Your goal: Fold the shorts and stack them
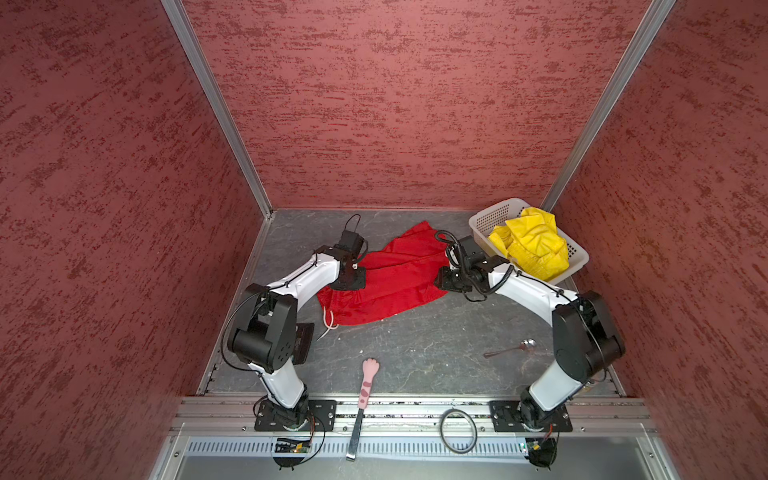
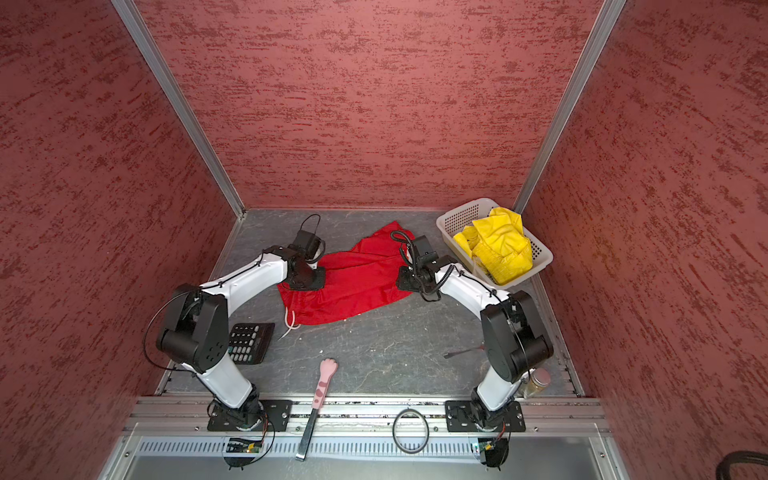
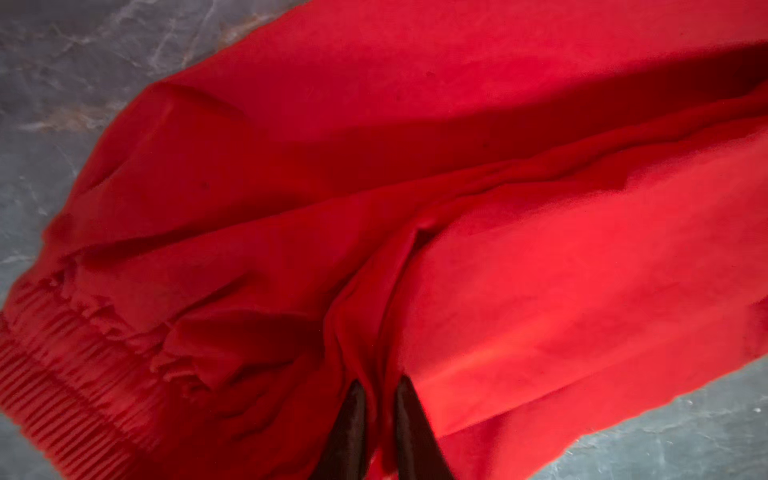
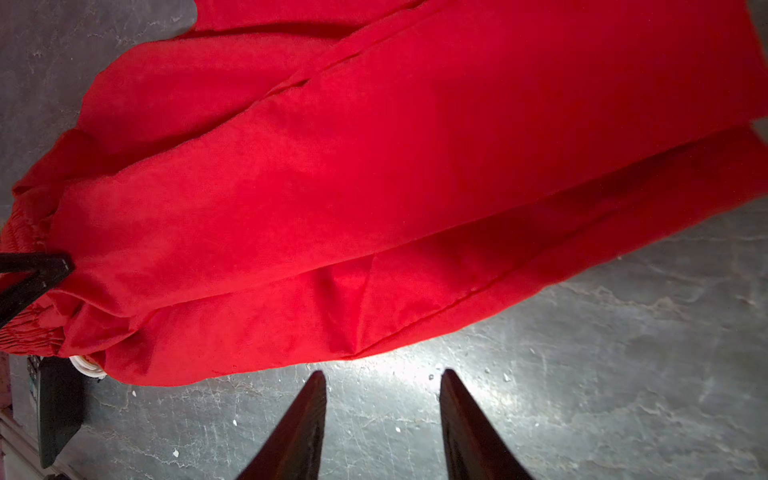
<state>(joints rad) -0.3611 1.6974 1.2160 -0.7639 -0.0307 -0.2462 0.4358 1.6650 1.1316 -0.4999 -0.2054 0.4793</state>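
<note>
Left pincer [image 3: 380,388] tips stand nearly together, nipping a raised fold of the red shorts [image 1: 392,286] near the waistband; these lie spread on the table [image 1: 415,349] between both arms. Right pincer [image 4: 382,374] hangs half open over bare table just beside the hem, gripping nothing. Yellow shorts [image 1: 536,245] sit crumpled in the white basket [image 1: 490,216].

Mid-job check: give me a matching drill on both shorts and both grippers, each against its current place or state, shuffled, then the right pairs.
Things:
1. red shorts
2. yellow shorts
3. left gripper
4. right gripper

Place or state:
A. open, over bare table beside the red hem
B. heaped in the white basket
C. shut, pinching a red fold
D. spread on the table

Pairs: 1-D, 2-B, 3-C, 4-A
</note>
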